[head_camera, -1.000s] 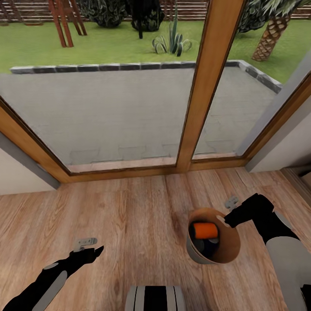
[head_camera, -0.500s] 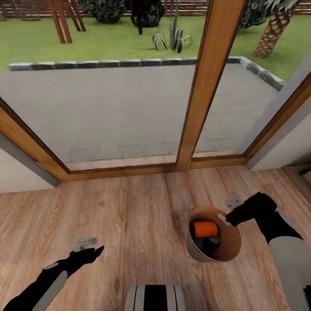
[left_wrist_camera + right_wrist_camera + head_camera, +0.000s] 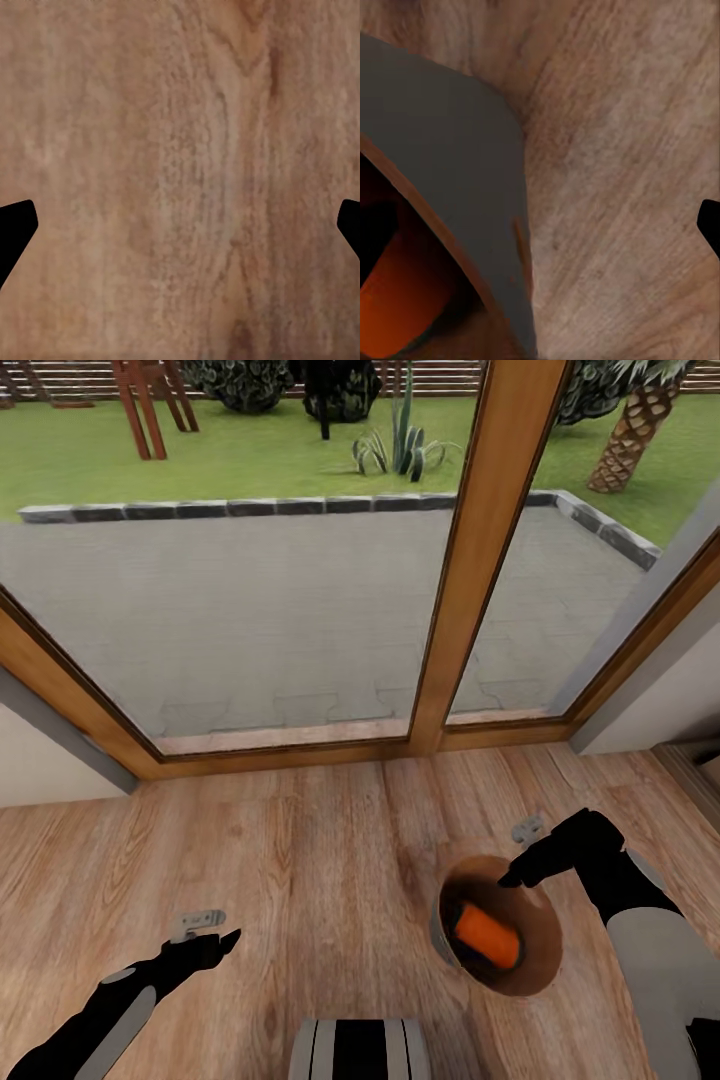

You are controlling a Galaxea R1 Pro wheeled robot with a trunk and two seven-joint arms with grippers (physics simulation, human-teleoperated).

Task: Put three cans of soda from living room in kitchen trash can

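Note:
The tash can, pale grey outside and brown inside, is low on the wood floor at my right, its mouth facing up. An orange can of soda lies slanted inside it; any other cans are hidden in the dark beneath. My right gripper is at the bin's far rim, and its jaws stand wide. In the right wrist view the grey bin wall and the orange can sit between the fingertips. My left gripper is open over bare floor, nothing between its fingertips.
Wood-framed glass doors stand straight ahead, with a paved patio and garden behind them. A white wall corner is at the right, another wall at the left. Light plank floor stretches between my arms.
The bin has dropped lower and toward me, and its mouth has turned upward. The orange can has rolled to a slant inside. My right gripper has moved slightly left at the rim.

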